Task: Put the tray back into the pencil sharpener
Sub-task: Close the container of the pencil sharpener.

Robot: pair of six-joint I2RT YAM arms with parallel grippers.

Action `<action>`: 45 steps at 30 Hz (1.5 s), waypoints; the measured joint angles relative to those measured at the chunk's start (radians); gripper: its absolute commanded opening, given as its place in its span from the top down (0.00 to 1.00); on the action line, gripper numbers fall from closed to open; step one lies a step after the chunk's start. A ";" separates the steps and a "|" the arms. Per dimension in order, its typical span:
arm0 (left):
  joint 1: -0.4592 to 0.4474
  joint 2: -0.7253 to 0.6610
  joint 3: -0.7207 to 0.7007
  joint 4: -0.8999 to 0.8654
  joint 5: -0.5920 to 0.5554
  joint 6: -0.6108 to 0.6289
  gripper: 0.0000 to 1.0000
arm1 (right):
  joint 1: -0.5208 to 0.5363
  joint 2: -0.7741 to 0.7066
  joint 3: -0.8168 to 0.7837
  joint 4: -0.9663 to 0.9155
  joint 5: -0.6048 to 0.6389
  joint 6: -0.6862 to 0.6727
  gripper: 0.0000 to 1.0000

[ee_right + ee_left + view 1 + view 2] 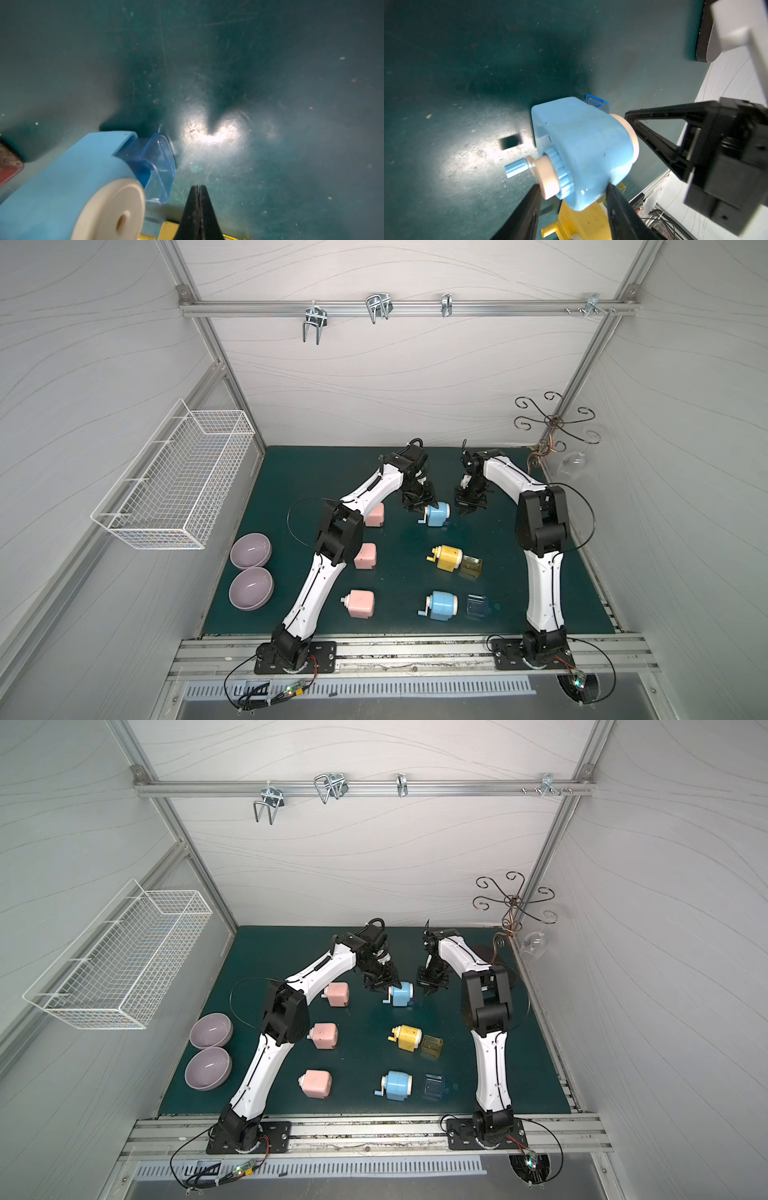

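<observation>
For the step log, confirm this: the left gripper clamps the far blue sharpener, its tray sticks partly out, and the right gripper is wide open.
Not open: the right wrist view shows the right gripper shut, jaws pressed together, empty. The left gripper does clamp the far blue sharpener, tray partly out.

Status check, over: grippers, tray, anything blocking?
Left gripper clamped on far blue sharpener. Right gripper shut, empty, beside tray. Tray partway in, end sticking out. Nothing between right gripper and tray.
</observation>
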State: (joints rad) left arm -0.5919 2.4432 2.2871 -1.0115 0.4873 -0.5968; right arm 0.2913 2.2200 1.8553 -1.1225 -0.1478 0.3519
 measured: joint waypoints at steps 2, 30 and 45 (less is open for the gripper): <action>0.000 0.000 0.000 0.000 0.000 0.000 0.47 | 0.000 0.009 -0.007 0.011 -0.012 0.000 1.00; 0.000 0.006 0.002 0.015 0.008 -0.001 0.47 | 0.012 0.039 -0.080 0.138 -0.179 0.019 1.00; 0.000 0.007 0.002 0.016 0.018 -0.001 0.47 | 0.012 0.039 -0.080 0.146 -0.172 0.027 1.00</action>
State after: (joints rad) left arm -0.5919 2.4500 2.2887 -0.9951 0.5056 -0.5976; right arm 0.3031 2.2585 1.7752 -0.9760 -0.3195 0.3786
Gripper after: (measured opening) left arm 0.529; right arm 0.052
